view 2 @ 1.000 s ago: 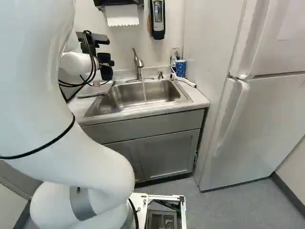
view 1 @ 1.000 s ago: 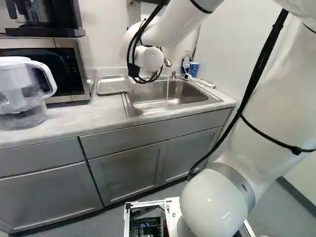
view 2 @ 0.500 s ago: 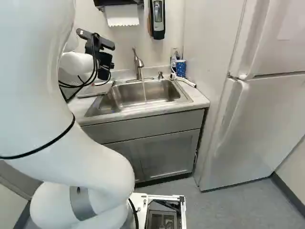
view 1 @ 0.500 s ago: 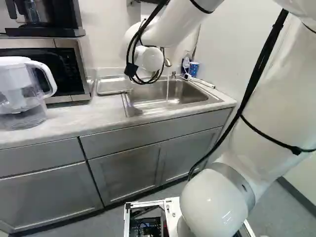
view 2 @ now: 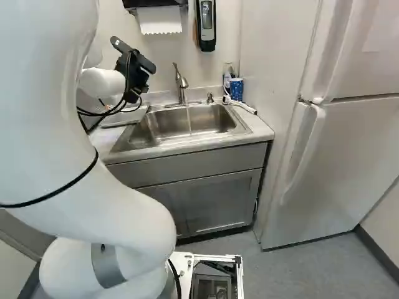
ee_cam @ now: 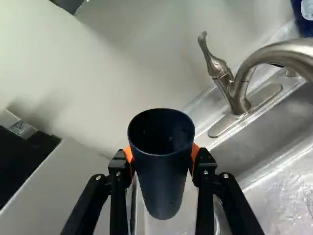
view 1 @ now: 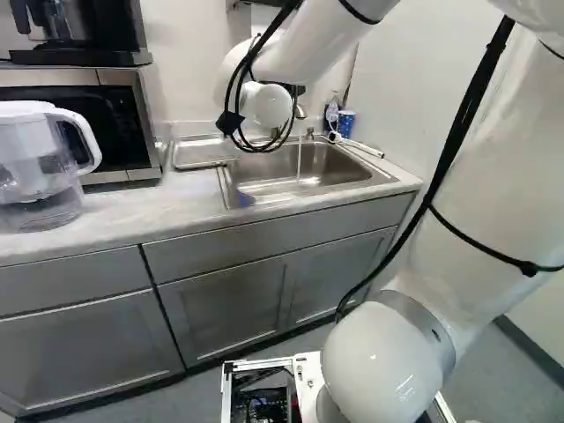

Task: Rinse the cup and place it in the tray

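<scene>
Going left to right in the right base view, we see first the tray (view 1: 203,154) on the counter (view 1: 115,216). Next is our gripper (view 2: 133,76), partly closed; its orange pads (ee_cam: 128,154) press the dark cup (ee_cam: 164,181) from two sides, up in the air. Then the tap (view 2: 181,85) gives water into the sink (view 2: 171,124), and the blue patterned cup (view 2: 236,90) stands behind.

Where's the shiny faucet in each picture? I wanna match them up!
Left base view: above the middle, its spout peeking out past the white arm.
Right base view: the faucet stands in full near the upper middle, behind the sink.
Wrist view: the faucet is beside and beyond the dark cup in the jaws.
Shared landmark: the metal sink.
</scene>
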Available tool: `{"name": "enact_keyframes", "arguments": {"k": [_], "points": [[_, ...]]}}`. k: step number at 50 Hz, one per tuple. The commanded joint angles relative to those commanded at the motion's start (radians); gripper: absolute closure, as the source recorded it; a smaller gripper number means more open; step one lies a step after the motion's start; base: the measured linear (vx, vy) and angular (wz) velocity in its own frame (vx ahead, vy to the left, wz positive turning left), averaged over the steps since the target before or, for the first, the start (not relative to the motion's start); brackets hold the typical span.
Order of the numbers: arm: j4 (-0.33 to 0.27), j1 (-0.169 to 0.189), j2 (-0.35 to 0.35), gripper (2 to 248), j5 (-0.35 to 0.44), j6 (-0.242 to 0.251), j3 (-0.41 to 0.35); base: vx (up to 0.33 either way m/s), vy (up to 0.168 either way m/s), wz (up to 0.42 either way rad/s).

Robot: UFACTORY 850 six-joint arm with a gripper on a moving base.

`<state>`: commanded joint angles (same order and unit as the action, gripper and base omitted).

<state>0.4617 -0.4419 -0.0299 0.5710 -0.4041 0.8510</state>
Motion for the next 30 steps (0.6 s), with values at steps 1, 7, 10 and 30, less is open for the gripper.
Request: {"name": "enact_keyframes", "arguments": {"k": [1, 7, 10, 30], "points": [[0.0, 0.0, 0.0, 125, 0.0, -0.01, 0.0, 0.0, 0.0, 0.0], [0.0, 0.0, 0.0, 125, 0.0, -0.074, 0.0, 0.0, 0.0, 0.0], [0.0, 0.0, 0.0, 125, 0.0, -0.105, 0.0, 0.0, 0.0, 0.0], [0.0, 0.0, 0.0, 125, 0.0, -0.315, 0.0, 0.0, 0.0, 0.0]]}}
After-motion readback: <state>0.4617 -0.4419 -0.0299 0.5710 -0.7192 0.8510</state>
